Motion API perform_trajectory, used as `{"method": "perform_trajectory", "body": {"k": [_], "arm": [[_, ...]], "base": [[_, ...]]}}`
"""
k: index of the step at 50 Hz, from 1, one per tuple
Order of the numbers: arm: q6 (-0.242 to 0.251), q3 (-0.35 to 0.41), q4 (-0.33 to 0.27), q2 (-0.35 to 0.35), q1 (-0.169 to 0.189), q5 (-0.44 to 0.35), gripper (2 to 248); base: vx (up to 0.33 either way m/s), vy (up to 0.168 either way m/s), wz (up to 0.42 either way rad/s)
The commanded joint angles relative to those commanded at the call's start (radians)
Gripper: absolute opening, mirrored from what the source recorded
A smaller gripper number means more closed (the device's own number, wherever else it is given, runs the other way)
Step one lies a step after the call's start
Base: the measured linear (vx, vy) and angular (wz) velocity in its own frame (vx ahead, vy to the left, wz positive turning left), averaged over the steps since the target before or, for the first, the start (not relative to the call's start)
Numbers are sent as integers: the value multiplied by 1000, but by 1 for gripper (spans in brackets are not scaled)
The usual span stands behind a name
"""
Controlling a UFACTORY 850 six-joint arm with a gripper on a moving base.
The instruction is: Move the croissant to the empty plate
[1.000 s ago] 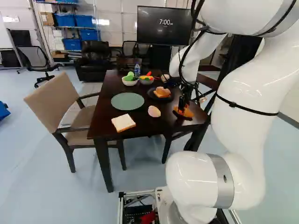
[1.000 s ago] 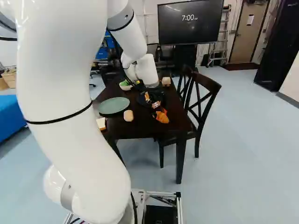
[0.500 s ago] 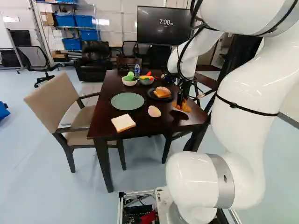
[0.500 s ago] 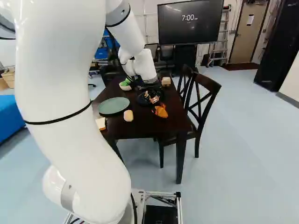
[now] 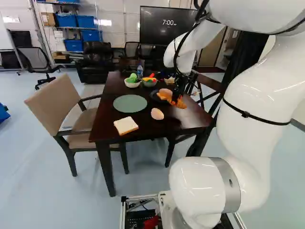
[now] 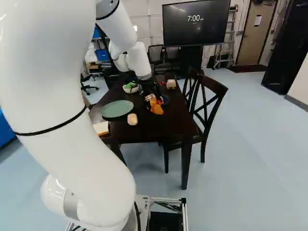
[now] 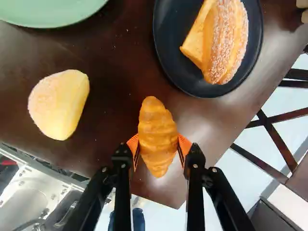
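Note:
In the left base view my gripper (image 5: 177, 95) hangs over the table's right part with the croissant (image 5: 180, 102), which partly overlaps the dark plate from there. The wrist view shows the gripper (image 7: 158, 146) shut on the orange-brown croissant (image 7: 156, 127), an orange pad pressed to either side. The croissant appears raised off the wood; its lower side is hidden. The empty green plate (image 5: 130, 103) lies left of it on the table, with only its edge (image 7: 57, 20) showing in the wrist view.
A dark plate (image 7: 213, 91) holds a sugared bun with a yellow piece. A pale bun (image 5: 157, 114) and a bread slice (image 5: 126, 125) lie near the green plate. Two bowls (image 5: 132, 84) of toy food and a bottle (image 5: 140, 72) stand farther back. Chairs (image 6: 211, 103) flank the table (image 6: 168, 130).
My gripper has moved up and leftward in the left base view, carrying the croissant from near the table's right edge to beside the dark plate. The base has stayed still.

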State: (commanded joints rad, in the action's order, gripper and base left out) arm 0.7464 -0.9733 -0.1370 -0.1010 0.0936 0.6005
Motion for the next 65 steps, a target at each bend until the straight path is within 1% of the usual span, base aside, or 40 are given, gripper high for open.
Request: {"method": "perform_trajectory", "body": {"k": [13,19,24,33,44,65], "arm": [[0,-14,93,24,-48,1,119],[0,-38,138,18,-57,8,119],[0,-62,162,10,-61,13,119],[0,-108,166,-7,-69,13,119],[0,-162,166,-28,-89,13,119],[0,-236,168,-44,-150,13,119]], "base": [[0,0,0],[0,0,0],[0,0,0],[0,0,0],[0,0,0],[0,0,0]]}}
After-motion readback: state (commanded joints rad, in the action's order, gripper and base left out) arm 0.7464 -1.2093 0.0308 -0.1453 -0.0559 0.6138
